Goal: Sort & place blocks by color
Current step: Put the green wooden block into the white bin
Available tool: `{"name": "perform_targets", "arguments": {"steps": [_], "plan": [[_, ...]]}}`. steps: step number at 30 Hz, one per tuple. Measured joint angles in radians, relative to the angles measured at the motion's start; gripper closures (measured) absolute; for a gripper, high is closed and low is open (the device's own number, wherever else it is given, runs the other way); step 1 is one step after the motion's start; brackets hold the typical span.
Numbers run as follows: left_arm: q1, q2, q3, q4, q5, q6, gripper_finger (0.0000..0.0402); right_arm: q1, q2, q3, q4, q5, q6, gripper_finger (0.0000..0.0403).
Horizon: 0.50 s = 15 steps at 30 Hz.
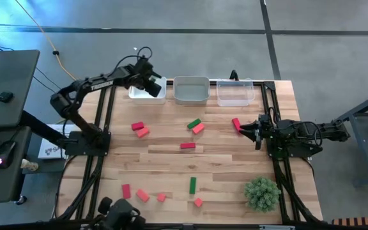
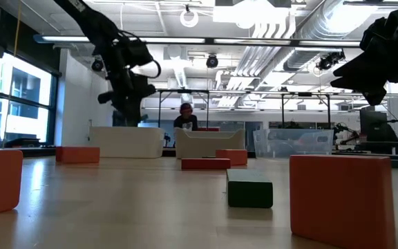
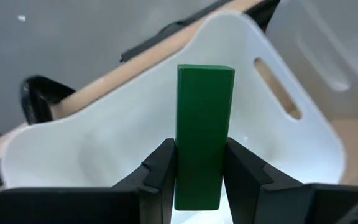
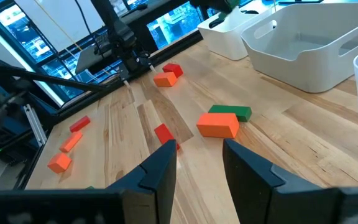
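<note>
My left gripper (image 1: 151,84) hangs over the far-left white tray (image 1: 161,96), shut on a green bar (image 3: 205,118). In the low view the left gripper (image 2: 126,97) is above that tray (image 2: 126,142). My right gripper (image 1: 254,131) is open near the table's right side, with a red block (image 1: 236,124) just beyond it. Loose on the table lie red (image 1: 137,126), salmon (image 1: 142,132), green (image 1: 194,122), salmon (image 1: 198,128), red (image 1: 188,146) and green (image 1: 193,185) blocks. More red and salmon blocks (image 1: 142,195) lie near the near edge. My left gripper pinches the green bar between its two fingers (image 3: 160,177), one on each long side, at the end nearer the wrist (image 3: 197,186). The rest of the bar sticks out past the fingertips along them. The bar is lifted clear above the inside of the white tray (image 3: 104,149).
A grey tray (image 1: 191,90) and a clear tray (image 1: 236,92) stand beside the white one along the far edge. A bushy green plant ball (image 1: 262,193) sits at the near right corner. In the right wrist view, a red block (image 4: 164,134) and a green-and-orange pair (image 4: 222,119) lie ahead.
</note>
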<state>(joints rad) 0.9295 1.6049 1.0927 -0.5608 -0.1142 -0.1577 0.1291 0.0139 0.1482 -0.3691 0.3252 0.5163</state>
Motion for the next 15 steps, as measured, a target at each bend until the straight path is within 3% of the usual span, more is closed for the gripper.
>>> {"name": "perform_targets", "arguments": {"steps": [15], "plan": [[0.0,0.123,0.0,0.004,0.009,-0.023,0.0319,0.0,0.0,0.0,0.0,0.0,0.0,0.0281]]}}
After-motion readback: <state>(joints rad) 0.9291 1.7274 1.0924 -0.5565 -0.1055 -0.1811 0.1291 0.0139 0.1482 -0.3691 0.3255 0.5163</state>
